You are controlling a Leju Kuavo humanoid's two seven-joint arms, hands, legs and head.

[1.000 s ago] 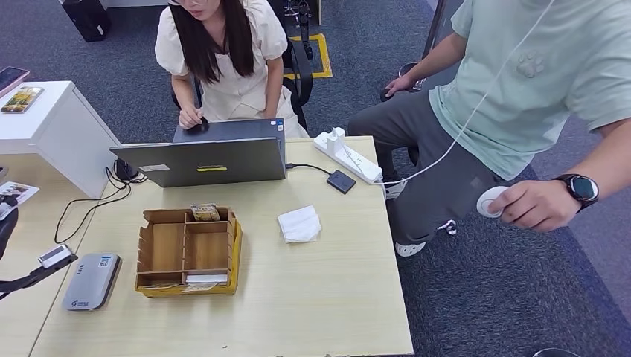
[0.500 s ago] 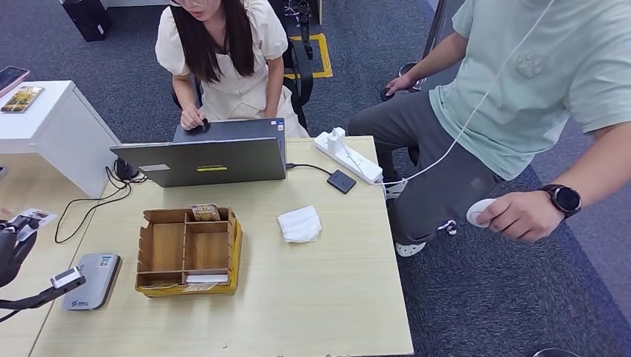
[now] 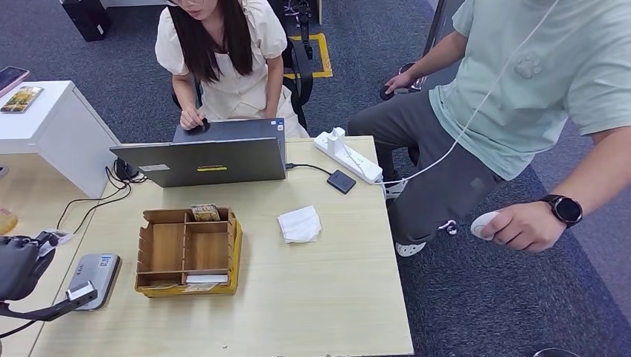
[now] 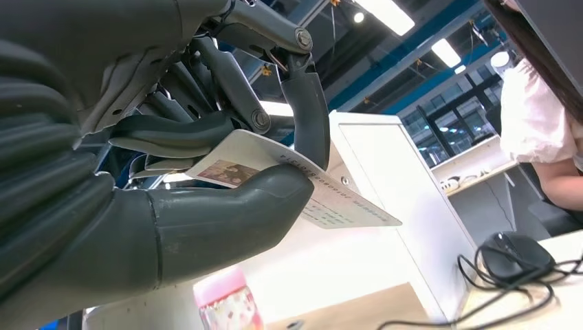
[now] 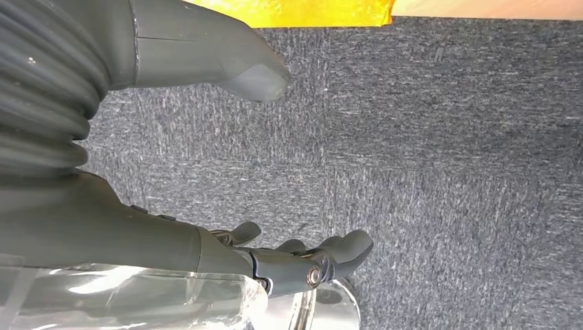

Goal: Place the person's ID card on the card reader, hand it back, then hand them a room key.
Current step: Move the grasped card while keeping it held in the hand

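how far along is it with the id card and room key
Early. The left hand already grips the ID card between thumb and fingers, close beside the grey card reader, not yet laid on it. Reading, handing it back and the room key remain. The right hand hangs over carpet, holding nothing.

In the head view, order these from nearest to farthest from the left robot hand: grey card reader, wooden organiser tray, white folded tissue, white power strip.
1. Grey card reader, right beside the left robot hand.
2. Wooden organiser tray, table middle.
3. White folded tissue, beyond the tray.
4. White power strip, far corner.
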